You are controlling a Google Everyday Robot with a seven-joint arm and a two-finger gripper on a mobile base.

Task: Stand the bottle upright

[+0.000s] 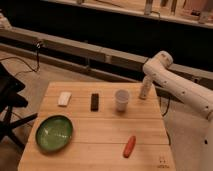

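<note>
The arm's end first: we note it over the right rear corner of the wooden worktop [100, 130], a slim pale shape [144, 88] in the centre-right of the frame, hanging from the arm, its lower end above the worktop.

Nearest to us, lower centre-right, an orange-red carrot-like piece [129, 146] lies at a slant on the boards. Lower left, a green bowl [54, 133] sits flat, well apart from the carrot piece.

Farther back we log a row of three: a small white flat block [64, 98] at the left, a dark rectangular bar [94, 101] beside it, and a short white cup [121, 99] upright to the right of the bar. The cup stands near the arm's end but apart from it.

The white arm [180, 90] enters from the right edge of the frame, bends at a rounded joint in the upper right, and drops down to its tool above the worktop. We cannot tell how wide the tool [145, 83] stands or whether it has hold of anything.

Beyond the worktop, a long grey ledge [75, 47] runs across the frame, with a dark wall behind. A black chair [10, 100] shows at the left edge.
</note>
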